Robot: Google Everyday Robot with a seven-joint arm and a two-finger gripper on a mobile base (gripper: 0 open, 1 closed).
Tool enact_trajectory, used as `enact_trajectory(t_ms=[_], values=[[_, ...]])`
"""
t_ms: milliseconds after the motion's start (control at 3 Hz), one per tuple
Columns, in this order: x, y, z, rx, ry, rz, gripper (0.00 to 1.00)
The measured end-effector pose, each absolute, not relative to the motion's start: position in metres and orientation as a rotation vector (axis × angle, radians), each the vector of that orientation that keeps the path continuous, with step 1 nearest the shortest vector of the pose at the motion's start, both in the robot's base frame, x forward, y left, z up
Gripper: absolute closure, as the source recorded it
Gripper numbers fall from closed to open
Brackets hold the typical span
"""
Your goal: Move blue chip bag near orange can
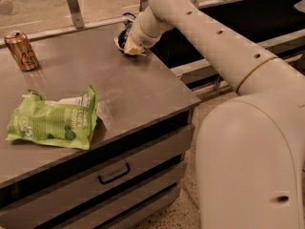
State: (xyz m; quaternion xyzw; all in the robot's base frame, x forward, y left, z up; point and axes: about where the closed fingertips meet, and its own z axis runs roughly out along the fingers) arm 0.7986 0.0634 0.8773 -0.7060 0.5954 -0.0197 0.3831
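Reaching pincer (133, 48) at the blue chip bag (122, 34), far right corner of the tabletop (133, 94).
Bag: dark blue and white, crumpled, largely hidden behind the pincer; whether the pincer is apart or clamped cannot be told. One orange can (21, 51) stands upright far left, well apart. One lime-green chip bag (53, 121) lies flat near the front edge.

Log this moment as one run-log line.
gripper: down at blue chip bag, far right edge of table | orange can: upright, far left, bag not yet near it | green chip bag: front left
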Motion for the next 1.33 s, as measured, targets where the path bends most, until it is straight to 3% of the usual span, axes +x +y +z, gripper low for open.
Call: enact_trajectory(t_ms=[333,1333], values=[[0.798,0.061,0.875,-1.796,1.520,-0.063,1.00],[0.783,0.076,0.961,-1.741,1.326,-0.068,1.00]])
